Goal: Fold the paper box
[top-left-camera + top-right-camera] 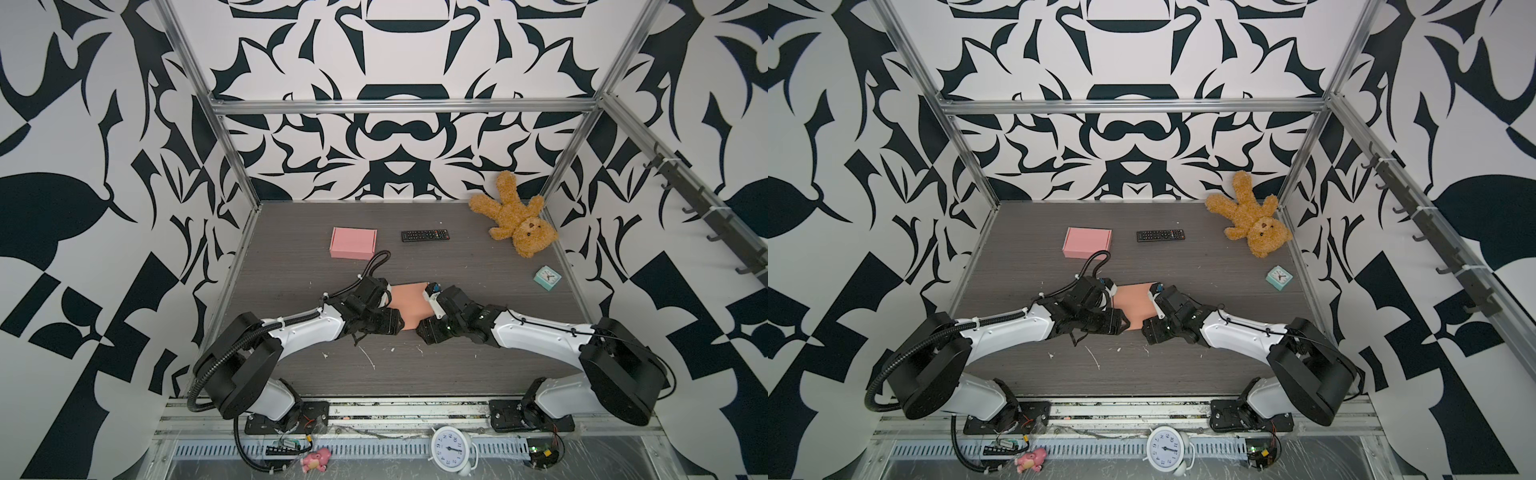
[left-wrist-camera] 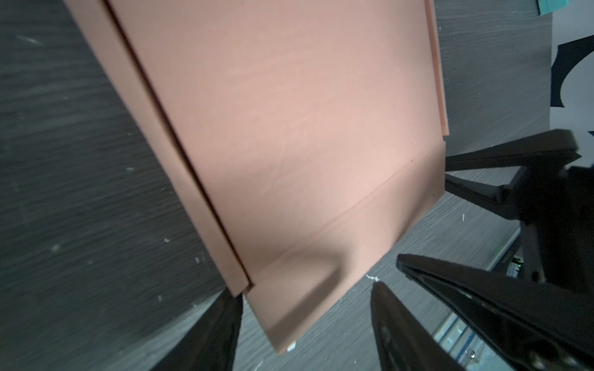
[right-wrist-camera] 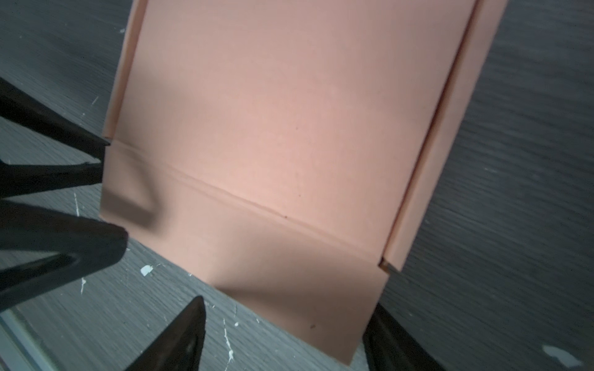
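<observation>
Woodgrain tabletop (image 1: 415, 374), dark grey and flecked white, is seen underneath it all. One flat paper box (image 1: 409, 303), smooth salmon card with creased flaps, is laid mid-table. One folded pink carton (image 1: 353, 242) is parked behind. The near flap's corners are straddled by the left gripper (image 2: 307, 289) and right gripper (image 3: 286, 303), both spread wide, nothing pinched.

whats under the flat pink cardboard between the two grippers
Around the cardboard only the dark table shows. One finger each of the left gripper and right gripper seems to run beneath its near corners. The rest underneath is covered.
</observation>
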